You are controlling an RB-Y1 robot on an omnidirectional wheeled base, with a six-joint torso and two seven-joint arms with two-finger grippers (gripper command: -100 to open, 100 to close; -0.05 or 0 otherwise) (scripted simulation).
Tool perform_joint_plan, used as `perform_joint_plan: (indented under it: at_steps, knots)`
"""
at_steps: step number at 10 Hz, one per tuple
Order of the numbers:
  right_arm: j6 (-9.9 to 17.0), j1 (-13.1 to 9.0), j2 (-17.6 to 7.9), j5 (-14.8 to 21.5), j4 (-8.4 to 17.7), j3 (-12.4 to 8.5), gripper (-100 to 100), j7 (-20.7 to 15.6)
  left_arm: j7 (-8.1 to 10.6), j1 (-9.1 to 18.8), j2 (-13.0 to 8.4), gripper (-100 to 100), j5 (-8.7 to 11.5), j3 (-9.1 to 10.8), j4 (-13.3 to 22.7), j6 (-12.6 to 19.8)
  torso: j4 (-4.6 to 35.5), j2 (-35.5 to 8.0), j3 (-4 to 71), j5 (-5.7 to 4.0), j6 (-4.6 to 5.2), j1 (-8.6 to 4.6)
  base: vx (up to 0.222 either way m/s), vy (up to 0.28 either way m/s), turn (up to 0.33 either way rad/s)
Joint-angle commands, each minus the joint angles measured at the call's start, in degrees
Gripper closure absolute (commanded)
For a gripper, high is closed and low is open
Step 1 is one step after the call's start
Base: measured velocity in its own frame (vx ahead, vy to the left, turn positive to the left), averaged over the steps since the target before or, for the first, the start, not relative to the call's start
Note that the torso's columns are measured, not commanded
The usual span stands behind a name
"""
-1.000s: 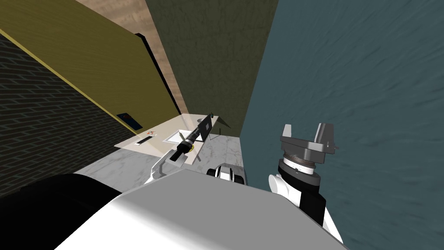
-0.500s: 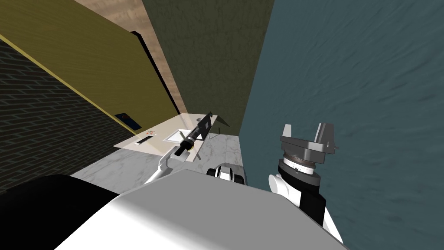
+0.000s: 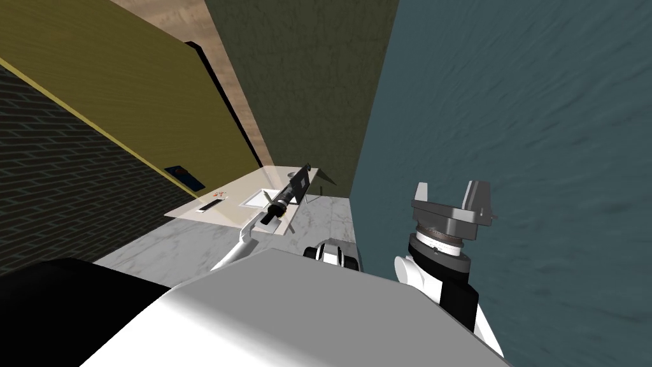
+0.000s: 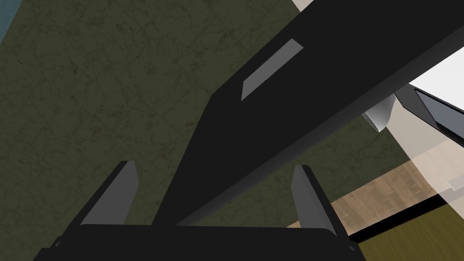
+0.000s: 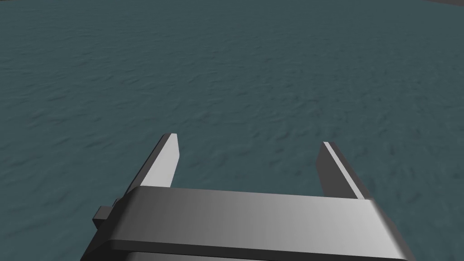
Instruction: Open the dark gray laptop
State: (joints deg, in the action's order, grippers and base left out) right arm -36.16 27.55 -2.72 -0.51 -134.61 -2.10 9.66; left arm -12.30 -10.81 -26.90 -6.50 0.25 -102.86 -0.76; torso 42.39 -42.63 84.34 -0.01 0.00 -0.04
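The dark laptop stands at the far end of the pale table, its lid partly raised. In the left wrist view the lid is a wide black slab with a grey rectangle on it. It crosses slantwise between my left gripper's fingers. My left gripper is open at the lid's edge, and its fingers do not press the lid. My right gripper is open and empty, raised at my right side by the teal wall.
A flat white thing and a small dark strip lie on the table nearer to me. A teal wall stands close on the right and an olive wall rises behind the table. The floor is marble.
My left forearm has stretched a little further toward the laptop, wrist moving up and away. The head view has shifted slightly. The right arm has not moved.
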Motion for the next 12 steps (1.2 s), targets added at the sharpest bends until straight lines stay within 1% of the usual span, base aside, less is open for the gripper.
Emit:
perform_joint_plan:
  at_steps: [1, 3, 4, 6, 7, 9, 10, 12]
  knots:
    - [0.0, 0.0, 0.0, 0.0, 0.0, 0.0, 0, 0.0, -0.20, 4.4, -0.2, -100, 0.3, -0.01, 4.5, -0.3, -0.1, 0.2, 0.1, 0.02, -0.02, 0.06, -0.032, 0.007, 0.017]
    - [0.0, 0.0, 0.0, 0.0, 0.0, 0.0, 0, 0.0, -0.20, 4.5, -0.2, -100, 0.3, -0.01, 7.7, -0.3, -0.2, 0.6, 0.4, 0.03, 0.00, 0.08, 0.007, 0.008, -0.001]
    - [0.0, 0.0, 0.0, 0.0, 0.0, 0.0, 0, 0.0, -1.79, 7.5, -0.7, -100, 2.2, -0.14, 9.6, -2.4, -0.2, 0.6, 0.4, 0.02, 0.00, 0.05, -0.098, 0.008, -0.101]
    - [0.0, 0.0, 0.0, 0.0, 0.0, 0.0, 0, 0.0, -1.79, 11.2, -0.7, -100, 2.2, -0.14, 13.6, -2.4, 0.0, 0.0, 0.0, 0.00, 0.00, -0.01, -0.119, -0.002, -0.055]
    - [0.0, 0.0, 0.0, 0.0, 0.0, 0.0, 0, 0.0, -1.79, 11.9, -0.7, -100, 2.2, -0.14, 15.2, -2.4, -0.1, 0.2, 0.1, 0.00, -0.02, 0.00, -0.020, -0.007, 0.017]
    - [0.0, 0.0, 0.0, 0.0, 0.0, 0.0, 0, 0.0, -1.79, 11.9, -0.7, -100, 2.2, -0.14, 17.6, -2.4, -0.2, 0.7, 0.4, 0.02, 0.00, 0.05, 0.015, -0.004, 0.000]
    - [0.0, 0.0, 0.0, 0.0, 0.0, 0.0, 0, 0.0, -3.39, 14.9, -1.2, -100, 4.1, -0.27, 19.8, -4.5, -0.2, 0.6, 0.4, 0.02, 0.00, 0.06, -0.101, -0.014, -0.137]
    - [0.0, 0.0, 0.0, 0.0, 0.0, 0.0, 0, 0.0, -3.39, 18.3, -1.2, -100, 4.1, -0.27, 23.6, -4.5, 0.0, 0.0, 0.0, 0.01, -0.01, 0.06, -0.107, 0.007, -0.035]
